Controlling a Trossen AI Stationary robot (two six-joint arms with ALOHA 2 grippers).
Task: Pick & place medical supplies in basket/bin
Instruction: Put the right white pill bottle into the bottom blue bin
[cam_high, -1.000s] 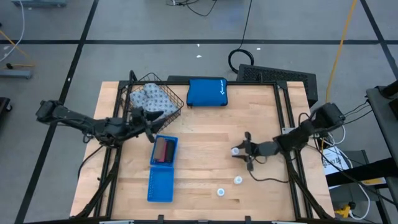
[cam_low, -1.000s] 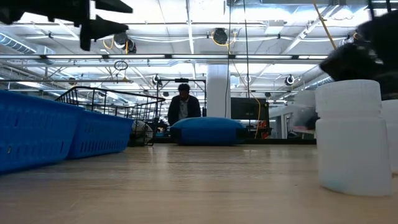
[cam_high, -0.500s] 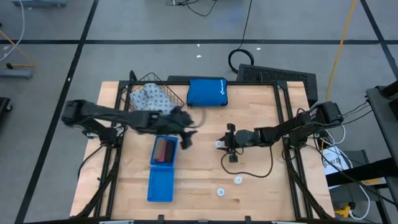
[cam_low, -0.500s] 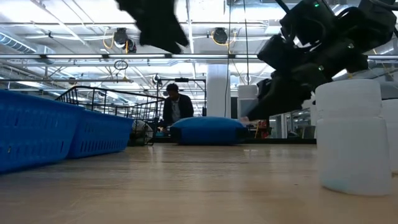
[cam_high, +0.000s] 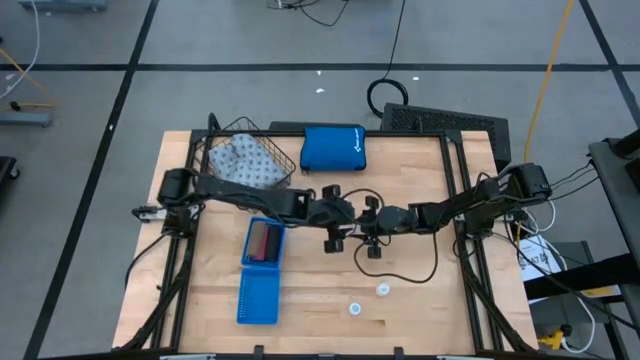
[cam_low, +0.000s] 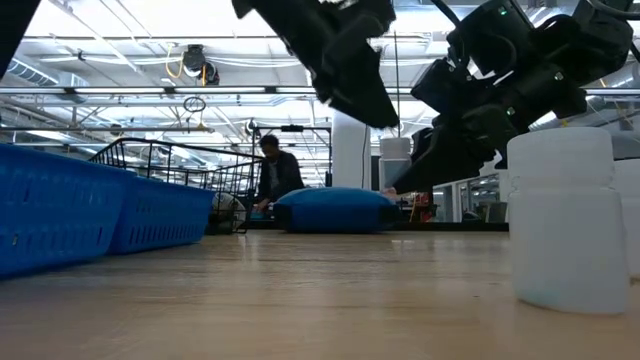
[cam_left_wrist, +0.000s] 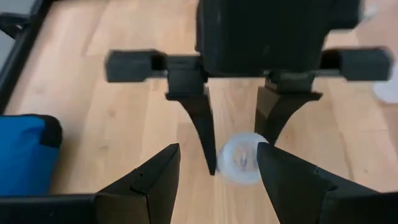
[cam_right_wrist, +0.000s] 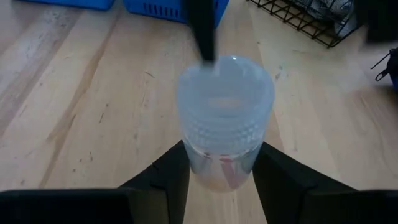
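My right gripper (cam_high: 366, 230) is over the table's middle, shut on a small white round container (cam_right_wrist: 224, 106) with a ribbed cap. My left gripper (cam_high: 337, 224) faces it, open. In the left wrist view its fingers (cam_left_wrist: 163, 169) stand on either side of the container (cam_left_wrist: 241, 159). Two more white containers (cam_high: 383, 290) (cam_high: 354, 308) stand on the table near its near edge. The grey-blue patterned pack (cam_high: 246, 158) lies in the wire basket (cam_high: 283, 172). A brown and pink roll (cam_high: 264, 240) sits in the far compartment of the blue tray (cam_high: 258, 298). My right gripper pinches the container's body (cam_right_wrist: 221, 160) below the ribbed cap between its two fingers. It comes slanting down from the table's right. The container is lifted clear, cap end pointing up. My left gripper: I cannot tell whether it touches the container.
The bright blue zip pouch (cam_high: 333, 148) lies at the far edge beside the basket. In the low view one white container (cam_low: 566, 220) stands close to the camera. A person (cam_low: 277, 178) is in the room behind. Bare wood lies right of the tray and around the grippers.
My left gripper has swung from beside the basket and tray toward the table's right, to the middle, and now faces my right gripper. My right gripper carried the white container toward the table's left, then held still for the last half second.
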